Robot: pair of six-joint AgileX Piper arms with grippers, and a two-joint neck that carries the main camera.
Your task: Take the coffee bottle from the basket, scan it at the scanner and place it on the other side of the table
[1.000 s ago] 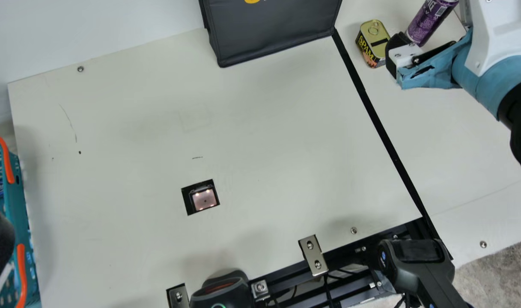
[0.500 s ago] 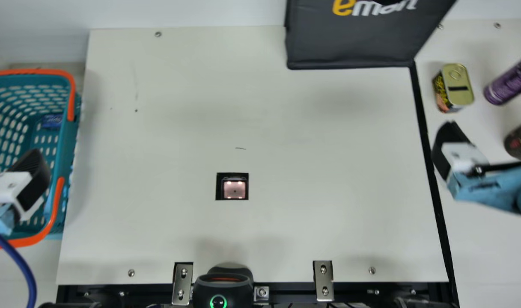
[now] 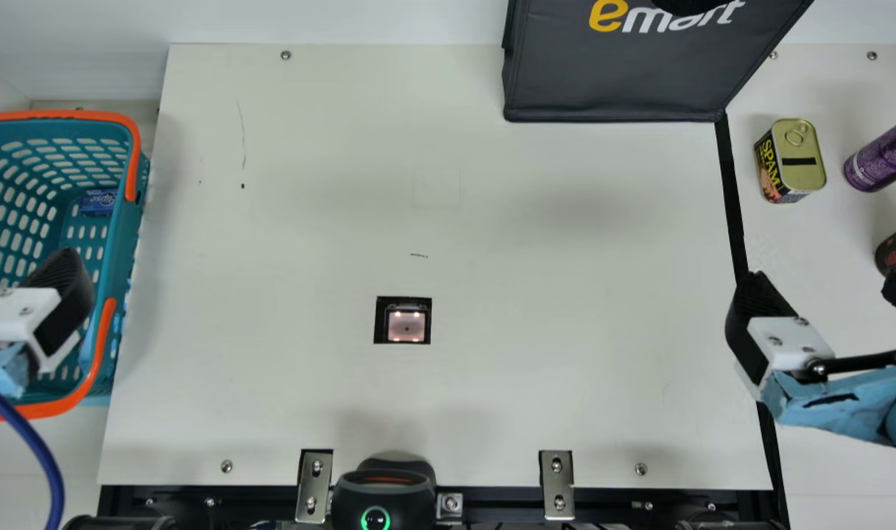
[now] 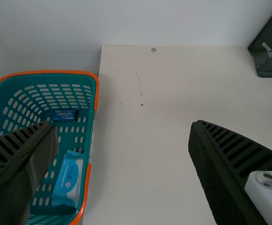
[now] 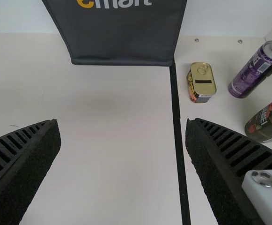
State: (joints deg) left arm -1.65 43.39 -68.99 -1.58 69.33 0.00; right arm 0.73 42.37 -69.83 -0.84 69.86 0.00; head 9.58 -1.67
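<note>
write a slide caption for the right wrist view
Right gripper open above the table; tin, purple can and dark container past the black strip, bag at the far edge.

1 basket (image 3: 129,221) | 1 bag (image 3: 609,81) | 1 tin (image 3: 801,162) | 1 can (image 3: 883,156) | 1 bottle (image 5: 266,124) | 2 packs (image 4: 68,180)

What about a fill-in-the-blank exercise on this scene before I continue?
In the main view, the teal plastic basket is at the ____ side of the cream table. The tall cylindrical can nearest the rectangular gold-topped tin is coloured ____. The left gripper and right gripper are not shut but ____.

Missing words: left; purple; open.
</note>
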